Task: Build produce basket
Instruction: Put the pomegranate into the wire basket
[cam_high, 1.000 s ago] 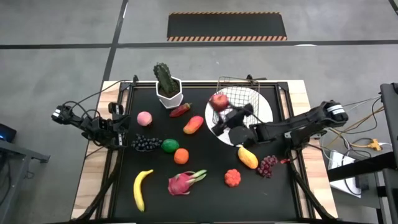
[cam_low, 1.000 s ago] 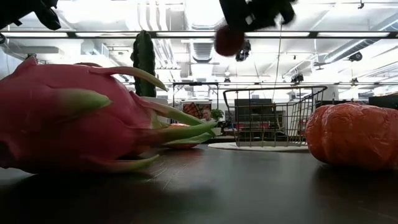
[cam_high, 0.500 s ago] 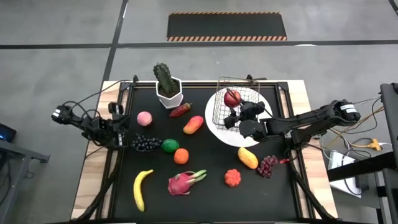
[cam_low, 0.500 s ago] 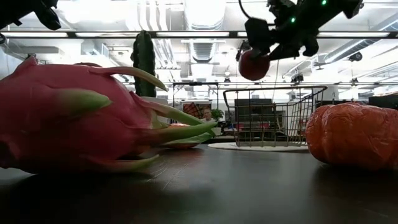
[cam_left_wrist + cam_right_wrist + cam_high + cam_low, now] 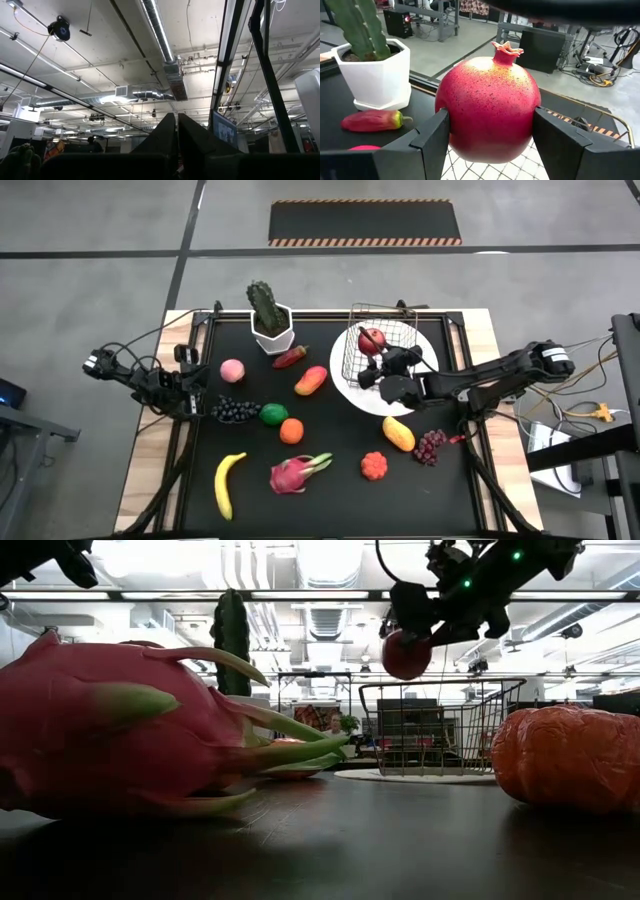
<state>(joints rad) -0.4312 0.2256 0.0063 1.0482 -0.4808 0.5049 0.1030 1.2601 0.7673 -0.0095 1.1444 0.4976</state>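
My right gripper [image 5: 376, 348] is shut on the red pomegranate [image 5: 372, 337] and holds it above the open top of the wire basket [image 5: 395, 330]. The basket stands on a round white plate [image 5: 420, 370]. In the low view the pomegranate [image 5: 405, 653] hangs above the basket's rim [image 5: 440, 682]. A peach [image 5: 232, 369], dark grapes [image 5: 235, 411], lime [image 5: 273, 414], orange [image 5: 291, 430], banana [image 5: 228, 483], dragon fruit [image 5: 295, 473] and mango [image 5: 311, 380] lie on the black mat. My left gripper [image 5: 176, 125] is shut and waits at the table's left edge [image 5: 190, 392]. My right gripper pinches the pomegranate between its two fingers [image 5: 432, 135], one on each side of its round body [image 5: 457, 125]. The fingers come from the table's right side, slanting down. The fruit is lifted clear above the basket, its crown [image 5: 507, 49] up.
A cactus in a white pot [image 5: 268, 320] stands at the far edge, with a red pepper [image 5: 289, 357] beside it. A yellow-orange fruit [image 5: 398, 433], red grapes [image 5: 431, 446] and an orange-red fruit [image 5: 374, 466] lie near the plate's near side.
My right gripper has carried the pomegranate toward the table's right edge, from beside the basket's left wall to over its opening, and has gone down toward the rim. It has stayed shut on the fruit.
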